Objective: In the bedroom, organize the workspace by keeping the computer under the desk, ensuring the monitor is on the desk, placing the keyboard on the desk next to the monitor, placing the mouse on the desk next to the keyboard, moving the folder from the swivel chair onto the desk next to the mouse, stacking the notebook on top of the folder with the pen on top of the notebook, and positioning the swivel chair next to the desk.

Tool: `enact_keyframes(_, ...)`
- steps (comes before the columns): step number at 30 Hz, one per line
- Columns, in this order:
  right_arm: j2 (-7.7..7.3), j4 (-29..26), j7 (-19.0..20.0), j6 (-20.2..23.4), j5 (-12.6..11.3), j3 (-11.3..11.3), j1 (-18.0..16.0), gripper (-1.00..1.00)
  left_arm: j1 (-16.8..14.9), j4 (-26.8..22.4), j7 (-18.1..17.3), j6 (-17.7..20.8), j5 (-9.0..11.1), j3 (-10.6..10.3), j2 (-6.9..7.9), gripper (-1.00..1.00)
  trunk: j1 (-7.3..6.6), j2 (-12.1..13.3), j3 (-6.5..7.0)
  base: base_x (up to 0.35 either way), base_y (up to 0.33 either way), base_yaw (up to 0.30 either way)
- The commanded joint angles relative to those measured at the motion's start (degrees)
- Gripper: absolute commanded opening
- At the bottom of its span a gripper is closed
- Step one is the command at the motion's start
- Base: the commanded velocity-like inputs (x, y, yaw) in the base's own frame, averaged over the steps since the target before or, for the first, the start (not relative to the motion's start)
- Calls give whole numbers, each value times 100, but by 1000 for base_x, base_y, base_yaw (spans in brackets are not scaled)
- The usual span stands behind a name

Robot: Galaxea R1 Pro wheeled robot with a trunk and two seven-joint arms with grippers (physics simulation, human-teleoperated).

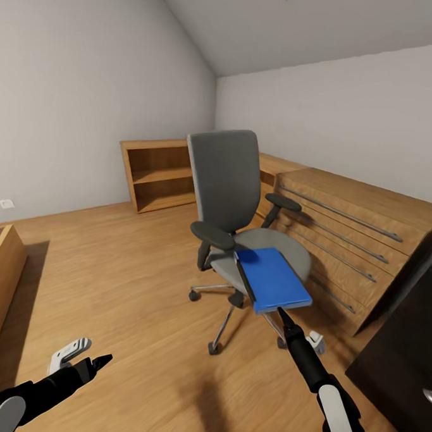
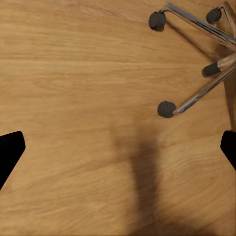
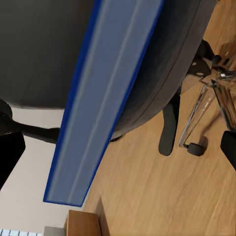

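Blue folder (image 1: pixel 274 279) flat on grey swivel chair (image 1: pixel 229 179) seat, overhanging front edge; chair on wood floor.

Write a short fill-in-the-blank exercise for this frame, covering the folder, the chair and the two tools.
1. The blue folder lies on the seat of the ____.
2. The right tool reaches toward the folder's near ____.
3. The left tool hangs low over the bare wooden ____.
4. Behind the swivel chair, against the wall, stands a wooden dresser with long bar ____.

Missing words: swivel chair; edge; floor; handles.
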Motion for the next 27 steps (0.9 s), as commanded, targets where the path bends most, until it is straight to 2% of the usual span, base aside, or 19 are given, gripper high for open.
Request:
enact_keyframes(1,2,-5,14,54,-51,-24,-4,100,-3,-6,52,24,56,-64,1,100,0,-2,-5,209,0,0)
enact_keyframes(7,0,-7,14,50,-52,-26,-4,100,-3,1,52,24,59,-116,1,100,0,-2,-5,131,0,0)
enact_keyframes(27,-1,-8,14,49,-52,-26,-4,100,-3,4,55,24,60,-131,1,100,-22,38,13,11,0,0)
